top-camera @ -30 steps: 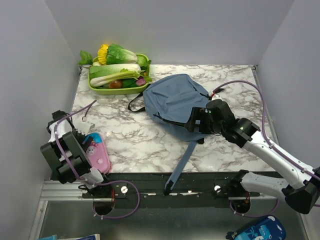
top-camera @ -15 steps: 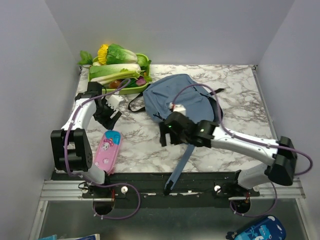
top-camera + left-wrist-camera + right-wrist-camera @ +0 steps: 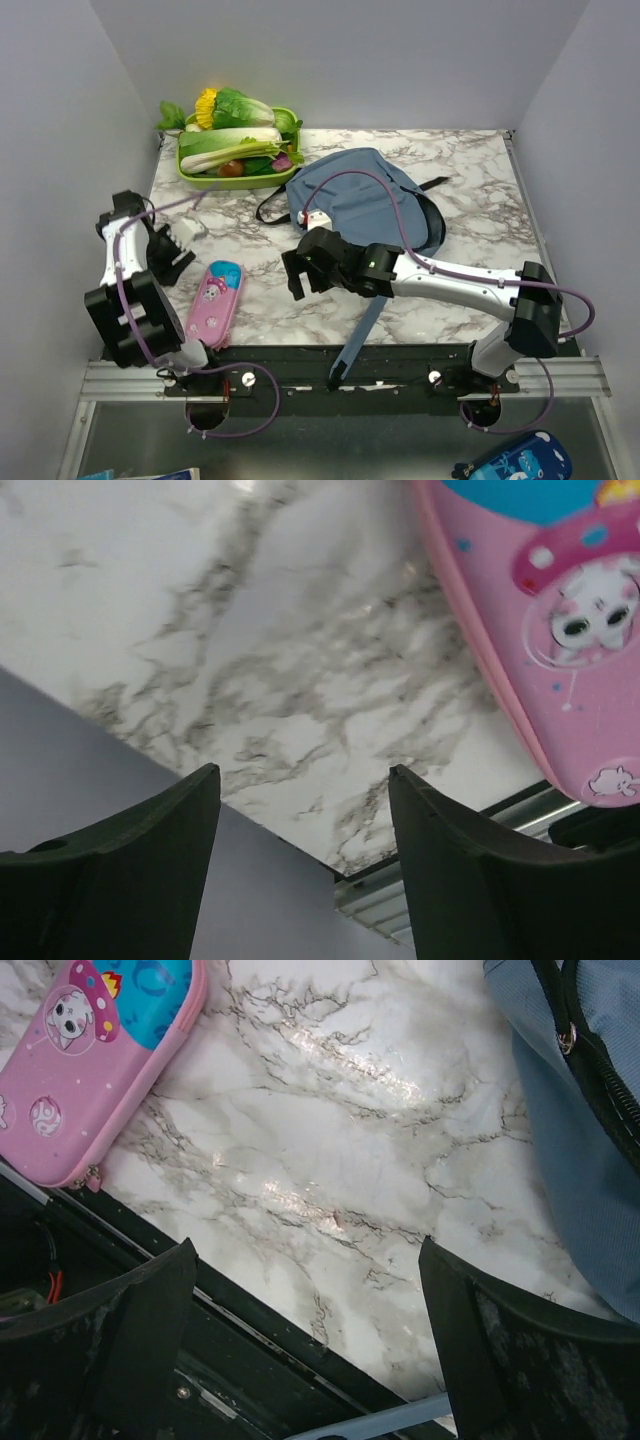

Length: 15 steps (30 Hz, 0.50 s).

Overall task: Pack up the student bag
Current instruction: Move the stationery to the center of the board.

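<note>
The student bag [image 3: 355,200], a dusty-blue backpack with black straps, lies at the middle back of the marble table; its edge shows in the right wrist view [image 3: 575,1150]. A pink pencil case [image 3: 213,303] lies at the front left. My left gripper [image 3: 172,258] is open and empty at the table's left edge, left of the case; the case is at the upper right of its view [image 3: 540,630], outside the open gripper [image 3: 303,772]. My right gripper [image 3: 297,280] is open and empty over bare marble between case and bag [image 3: 308,1250]; the case [image 3: 95,1070] is to its upper left.
A green tray of vegetables [image 3: 190,172] stands at the back left. A blue bag strap [image 3: 365,320] hangs over the front edge onto the black rail [image 3: 300,365]. A dark-blue printed pouch [image 3: 515,462] lies below the table at the front right. Walls close three sides.
My right arm swung left from the bag's front edge to the front middle. My left arm reached out toward the tray, then drew back left. The pencil case shifted slightly right.
</note>
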Each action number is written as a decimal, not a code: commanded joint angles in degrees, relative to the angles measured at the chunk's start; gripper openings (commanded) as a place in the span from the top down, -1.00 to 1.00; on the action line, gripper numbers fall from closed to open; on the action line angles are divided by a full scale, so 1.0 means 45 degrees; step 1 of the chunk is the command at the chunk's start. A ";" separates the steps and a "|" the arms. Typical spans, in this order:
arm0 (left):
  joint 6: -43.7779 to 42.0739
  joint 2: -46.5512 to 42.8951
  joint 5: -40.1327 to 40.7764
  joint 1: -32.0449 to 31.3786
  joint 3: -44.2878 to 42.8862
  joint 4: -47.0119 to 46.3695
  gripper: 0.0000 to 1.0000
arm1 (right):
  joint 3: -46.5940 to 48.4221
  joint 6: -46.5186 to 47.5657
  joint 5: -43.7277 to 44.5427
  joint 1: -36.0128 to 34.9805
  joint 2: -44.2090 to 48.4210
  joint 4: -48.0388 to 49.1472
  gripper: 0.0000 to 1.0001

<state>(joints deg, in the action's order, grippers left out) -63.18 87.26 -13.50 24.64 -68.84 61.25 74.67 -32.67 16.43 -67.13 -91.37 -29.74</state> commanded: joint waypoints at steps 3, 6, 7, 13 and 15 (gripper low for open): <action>-0.6525 -0.3080 0.0617 -0.0319 0.5094 -0.0739 -0.44 | -0.0675 -0.0104 -0.0095 0.0152 0.0480 0.0651 -0.99; -0.6276 -0.3377 0.0577 -0.1100 0.5842 -0.1131 -0.46 | -0.1182 -0.0319 -0.0193 0.0347 0.1007 0.0807 -0.99; -0.6060 -0.3260 0.0616 -0.1333 0.5902 -0.1228 -0.45 | -0.1339 -0.0435 -0.0251 0.0406 0.1337 0.0865 -0.99; -0.4771 -0.1932 0.0033 -0.2057 0.6312 -0.1834 -0.44 | -0.2665 -0.0651 -0.0505 0.0738 0.2257 0.1412 -0.99; -0.4342 -0.1970 -0.0280 -0.2641 0.6450 -0.2244 -0.45 | -0.3038 -0.0807 -0.0817 0.0971 0.2492 0.1626 -1.00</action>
<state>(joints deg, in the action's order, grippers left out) -85.14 77.78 -10.44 16.16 -41.71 54.61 64.20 -34.70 14.94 -64.23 -82.28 -25.45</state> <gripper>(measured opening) 0.721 0.995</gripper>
